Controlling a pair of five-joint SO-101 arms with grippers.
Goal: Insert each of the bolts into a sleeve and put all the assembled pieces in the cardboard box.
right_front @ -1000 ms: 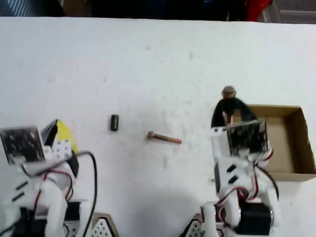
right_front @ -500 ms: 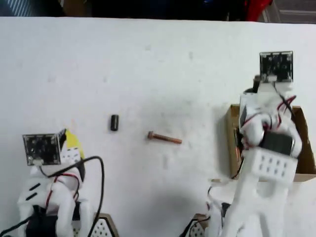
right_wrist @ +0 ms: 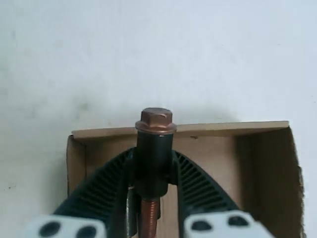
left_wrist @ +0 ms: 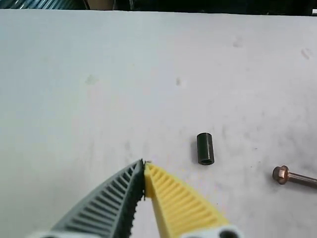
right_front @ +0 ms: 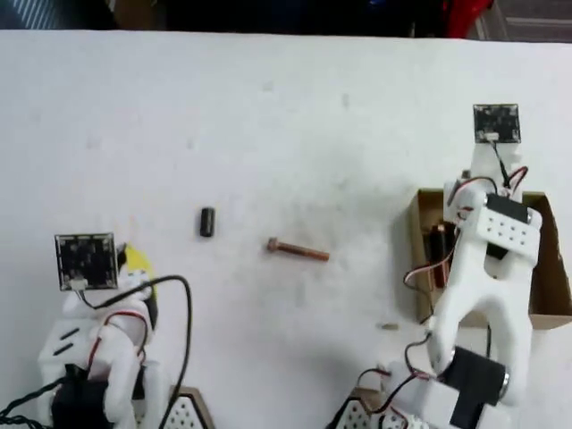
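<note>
My right gripper (right_wrist: 153, 166) is shut on an assembled piece, a black sleeve (right_wrist: 153, 153) with a copper bolt (right_wrist: 156, 120) through it. It hangs over the open cardboard box (right_wrist: 223, 130), with the bolt head by the far wall. In the high view the right arm reaches over the box (right_front: 545, 313), and the held piece (right_front: 438, 255) shows near the box's left wall. A loose black sleeve (right_front: 207, 222) (left_wrist: 205, 148) and a loose copper bolt (right_front: 298, 250) (left_wrist: 293, 176) lie on the white table. My left gripper (left_wrist: 143, 167) is shut and empty, a short way short of the sleeve.
The white table (right_front: 295, 116) stretches wide behind the parts. A tiny scrap (right_front: 387, 327) lies left of the box's front corner. Both arm bases stand at the near edge. Dark clutter lines the far edge.
The right arm swung from left of the box to over it, carrying the assembled piece. The left arm shifted slightly right and toward the near edge.
</note>
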